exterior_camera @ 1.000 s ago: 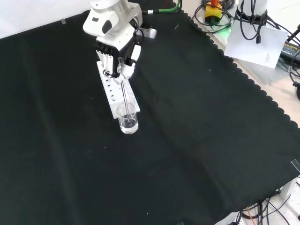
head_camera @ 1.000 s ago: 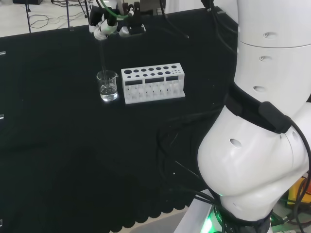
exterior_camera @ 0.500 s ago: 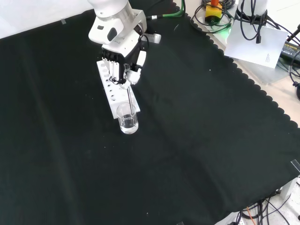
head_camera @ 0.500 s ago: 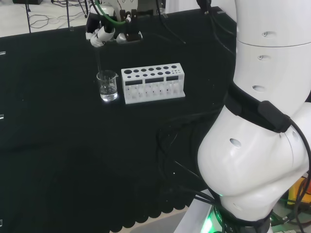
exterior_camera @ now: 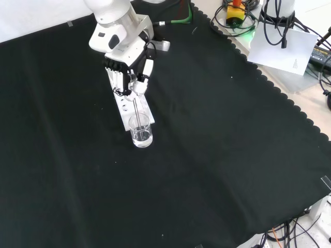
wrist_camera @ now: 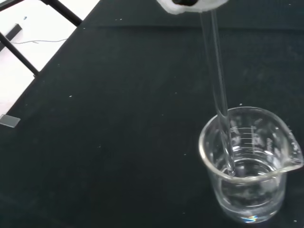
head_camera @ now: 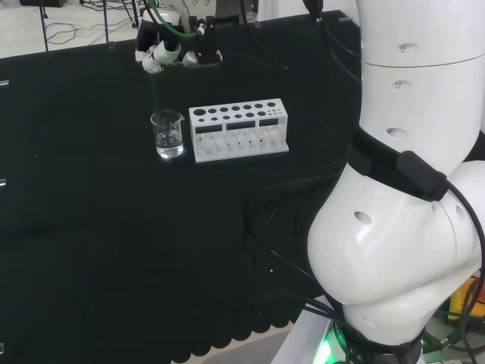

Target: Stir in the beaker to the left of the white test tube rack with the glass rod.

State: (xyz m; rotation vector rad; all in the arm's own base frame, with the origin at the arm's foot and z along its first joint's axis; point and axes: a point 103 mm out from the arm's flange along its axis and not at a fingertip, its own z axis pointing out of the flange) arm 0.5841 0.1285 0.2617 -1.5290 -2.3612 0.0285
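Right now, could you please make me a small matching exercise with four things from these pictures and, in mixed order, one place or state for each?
Things:
1. glass rod
2. beaker
3. test tube rack
4. robot hand

Places or states:
A. white, with rows of round holes in its top
B. curled round the top of a thin clear stick
C. its lower end dips into clear liquid
D. stands left of the rack in the head view, with a spout on its rim

Pairs: 1-C, 2-D, 3-A, 4-B

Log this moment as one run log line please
phase: stirring | hand: shut on glass rod | rod tip: inside beaker | beaker: upright, beside white test tube rack
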